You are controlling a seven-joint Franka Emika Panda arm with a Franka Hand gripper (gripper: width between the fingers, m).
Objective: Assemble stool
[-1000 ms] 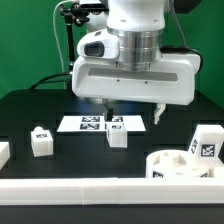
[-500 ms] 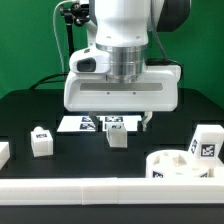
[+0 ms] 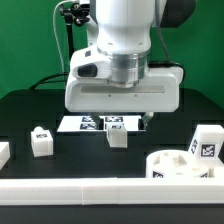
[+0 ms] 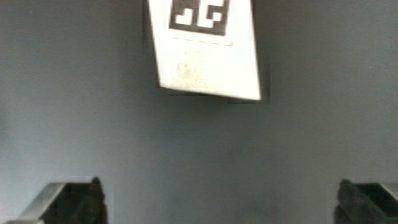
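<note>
In the exterior view, my gripper [image 3: 126,123] hangs low over the black table, just above a short white leg [image 3: 119,138] that stands in front of the marker board [image 3: 92,123]. A second leg [image 3: 41,141] stands at the exterior view's left and a third leg [image 3: 206,142] at its right. The round white seat [image 3: 178,166] lies at the front right. In the wrist view the gripper [image 4: 221,206] is wide open and empty, with dark fingertips [image 4: 71,204] at the frame's edge. A tagged white leg [image 4: 210,52] lies ahead of the jaws, not between them.
A long white border rail [image 3: 90,190] runs along the table's front edge. Another white piece [image 3: 3,152] shows at the far left edge of the exterior view. A camera stand [image 3: 70,20] rises behind the arm.
The gripper has moved toward the exterior view's left and lower, over the middle leg. It has barely shifted in the last half second. The parts have not moved.
</note>
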